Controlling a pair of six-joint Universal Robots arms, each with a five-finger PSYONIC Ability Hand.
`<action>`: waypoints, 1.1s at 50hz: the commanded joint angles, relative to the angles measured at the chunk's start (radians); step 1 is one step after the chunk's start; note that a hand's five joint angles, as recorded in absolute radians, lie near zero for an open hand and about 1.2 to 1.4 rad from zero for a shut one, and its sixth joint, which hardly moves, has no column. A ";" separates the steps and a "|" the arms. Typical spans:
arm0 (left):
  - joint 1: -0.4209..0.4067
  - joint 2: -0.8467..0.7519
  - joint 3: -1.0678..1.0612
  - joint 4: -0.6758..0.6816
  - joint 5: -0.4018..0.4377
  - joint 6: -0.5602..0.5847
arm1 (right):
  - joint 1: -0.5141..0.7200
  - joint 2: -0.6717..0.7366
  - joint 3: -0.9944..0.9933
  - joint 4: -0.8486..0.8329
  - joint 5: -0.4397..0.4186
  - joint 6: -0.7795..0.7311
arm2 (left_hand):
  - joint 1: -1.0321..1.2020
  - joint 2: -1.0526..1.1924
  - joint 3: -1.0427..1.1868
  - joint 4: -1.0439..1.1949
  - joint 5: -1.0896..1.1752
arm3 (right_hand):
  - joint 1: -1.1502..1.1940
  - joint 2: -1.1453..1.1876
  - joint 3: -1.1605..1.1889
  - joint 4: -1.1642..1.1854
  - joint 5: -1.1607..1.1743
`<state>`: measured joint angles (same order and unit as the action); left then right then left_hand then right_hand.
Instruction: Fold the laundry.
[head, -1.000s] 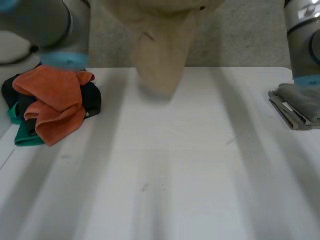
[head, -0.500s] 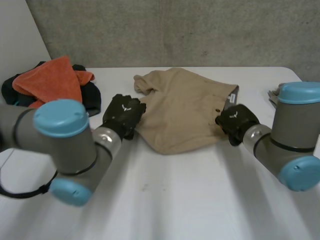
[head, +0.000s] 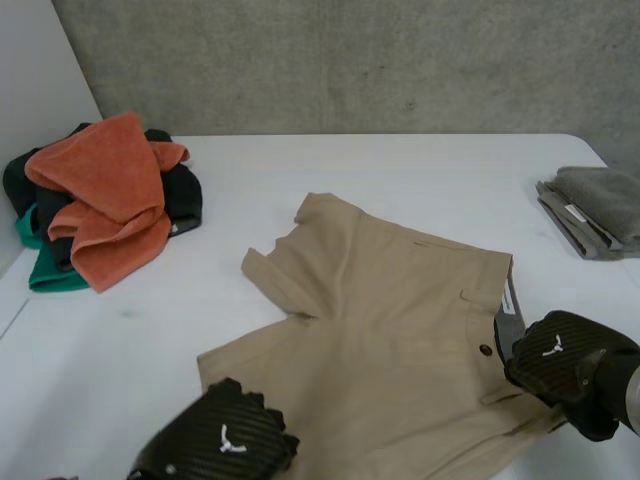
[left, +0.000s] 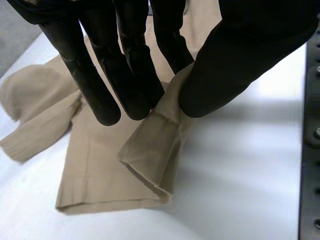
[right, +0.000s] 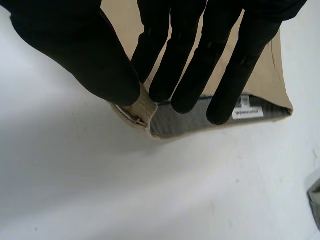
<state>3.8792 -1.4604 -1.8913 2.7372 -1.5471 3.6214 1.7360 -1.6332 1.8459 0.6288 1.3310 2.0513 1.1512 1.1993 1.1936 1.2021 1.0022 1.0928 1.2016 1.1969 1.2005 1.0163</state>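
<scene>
Beige shorts (head: 390, 330) lie spread on the white table (head: 400, 180), waistband toward the right, legs toward the left and front. My left hand (head: 215, 450) is at the near leg's hem; in its wrist view straight fingers (left: 135, 75) and thumb pinch a folded hem corner of the shorts (left: 155, 150). My right hand (head: 560, 365) sits at the waistband's near corner. There its thumb (right: 95, 60) and fingers pinch the waistband edge (right: 142, 107), with the grey lining and white label (right: 247, 112) showing beside them.
A heap of orange, black and green cloth (head: 100, 205) lies at the table's far left. Folded grey cloth (head: 595, 210) is stacked at the far right edge. A grey wall stands behind the table.
Both hands have pulled the shorts from the air down and toward the front; they now lie spread flat on the table. The arms have drawn back to the near edge.
</scene>
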 joint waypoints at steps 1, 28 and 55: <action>0.031 -0.201 0.113 0.206 -0.027 0.013 | -0.039 0.099 -0.037 -0.072 -0.061 0.016 | 0.245 0.197 0.203 0.194 0.219 | 0.303 0.195 0.199 0.196 0.205; 0.183 -1.124 1.168 0.759 -0.050 0.293 | 0.082 0.633 -0.478 -0.833 0.116 0.369 | 0.245 0.197 0.203 0.194 0.219 | 0.303 0.195 0.199 0.196 0.205; 0.166 -0.950 0.973 0.766 -0.090 0.157 | 0.030 0.483 -0.297 -0.605 0.062 0.579 | -0.977 -1.025 -1.019 -1.028 -1.002 | -0.918 -1.027 -1.022 -1.026 -1.016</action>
<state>4.0383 -2.5180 -0.7681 3.5035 -1.6349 3.8532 1.8142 -1.0910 1.4714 -0.1589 1.5115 2.5473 0.1908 0.2039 0.2085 0.2007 0.0477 0.2339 0.2214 0.2164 0.2078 0.0492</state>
